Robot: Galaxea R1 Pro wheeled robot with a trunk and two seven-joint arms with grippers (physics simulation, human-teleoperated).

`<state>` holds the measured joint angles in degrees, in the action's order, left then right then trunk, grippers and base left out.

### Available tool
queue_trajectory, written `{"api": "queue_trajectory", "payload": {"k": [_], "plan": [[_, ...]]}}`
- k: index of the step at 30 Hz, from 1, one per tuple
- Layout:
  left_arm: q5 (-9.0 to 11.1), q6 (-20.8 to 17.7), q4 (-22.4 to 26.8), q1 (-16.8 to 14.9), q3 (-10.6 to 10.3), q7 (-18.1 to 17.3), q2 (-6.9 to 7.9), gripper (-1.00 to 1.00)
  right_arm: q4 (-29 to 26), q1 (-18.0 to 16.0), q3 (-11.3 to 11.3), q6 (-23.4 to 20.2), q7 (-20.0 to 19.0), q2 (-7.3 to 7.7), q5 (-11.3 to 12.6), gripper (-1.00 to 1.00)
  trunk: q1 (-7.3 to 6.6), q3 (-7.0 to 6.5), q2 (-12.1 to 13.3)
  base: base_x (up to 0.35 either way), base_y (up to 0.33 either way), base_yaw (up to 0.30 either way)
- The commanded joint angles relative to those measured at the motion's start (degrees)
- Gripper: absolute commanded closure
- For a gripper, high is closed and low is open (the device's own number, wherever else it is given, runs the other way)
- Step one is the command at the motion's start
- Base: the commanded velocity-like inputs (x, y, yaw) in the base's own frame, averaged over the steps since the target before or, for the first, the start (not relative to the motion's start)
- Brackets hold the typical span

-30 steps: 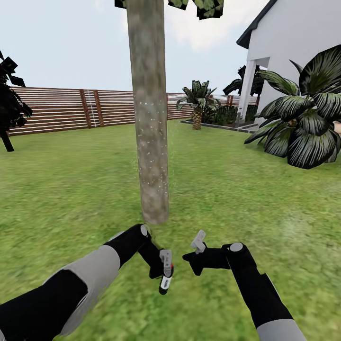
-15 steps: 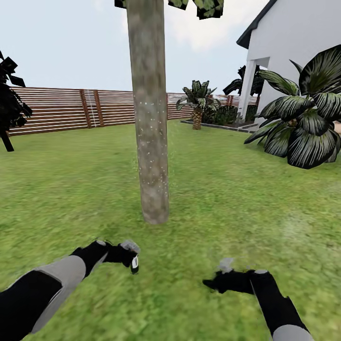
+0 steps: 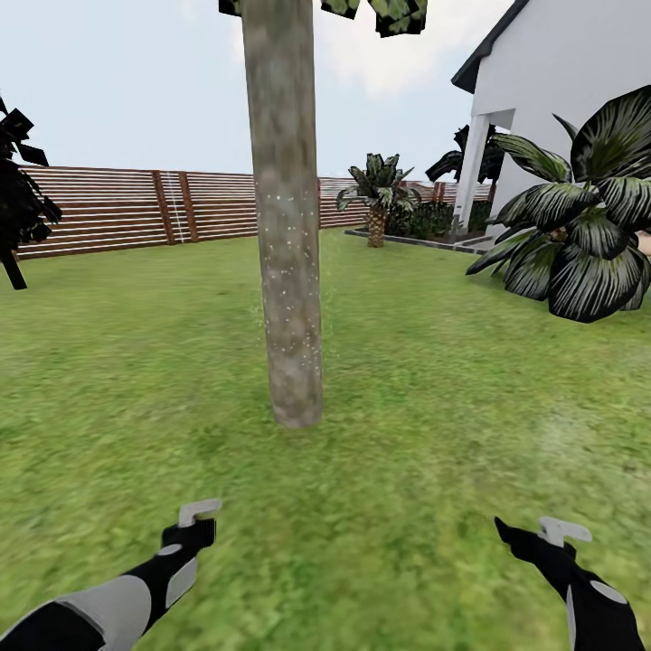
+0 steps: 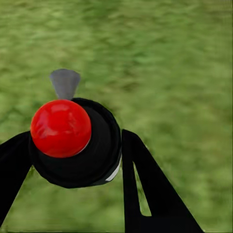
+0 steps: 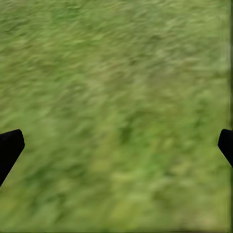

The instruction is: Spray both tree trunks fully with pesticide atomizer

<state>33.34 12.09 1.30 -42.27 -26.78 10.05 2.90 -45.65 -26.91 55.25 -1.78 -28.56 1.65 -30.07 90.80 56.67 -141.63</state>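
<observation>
Atomizer in hand, 1 trunk speckled.

The left claw (image 4: pixel 104 160) is closed around the atomizer (image 4: pixel 73 143); the right claw (image 5: pixel 116 145) is wide open, holding nothing, over the grass (image 3: pixel 434 389). The trunk (image 3: pixel 287 226) ahead carries pale spray flecks, likely part-covered; tree 2 remains. No writing is readable.

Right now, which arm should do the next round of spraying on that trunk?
Left. The left gripper is shut on the atomizer, seen between its fingers in the left wrist view. The right gripper is open over grass. The trunk stands ahead, speckled with spray dots.
</observation>
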Motion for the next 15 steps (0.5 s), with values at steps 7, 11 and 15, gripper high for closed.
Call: {"api": "queue_trajectory", "payload": {"k": [7, 11, 15], "plan": [[-0.2, 0.1, 0.1, 0.2, -0.2, 1.6, -1.43, 1.0, 2.8, 0.0, 1.8, 0.0, 0.2, 0.01, 0.0, -1.0, 0.0, 0.0, 0.0, 0.0, 0.0, 0.026], [-0.3, 0.0, 0.1, 0.2, -0.2, 1.5, -2.97, 1.0, 3.3, 0.0, 3.8, 0.0, 0.2, 0.02, 0.0, -1.0, 0.0, 0.0, 0.0, 0.0, 0.0, 0.23], [-0.3, 0.1, 0.1, 0.2, -0.2, 1.5, -3.15, 1.0, 3.4, 0.0, 4.1, 0.0, 0.3, 0.02, 0.0, -1.0, 0.0, 0.0, 0.0, 0.0, 0.0, 0.257]]}}
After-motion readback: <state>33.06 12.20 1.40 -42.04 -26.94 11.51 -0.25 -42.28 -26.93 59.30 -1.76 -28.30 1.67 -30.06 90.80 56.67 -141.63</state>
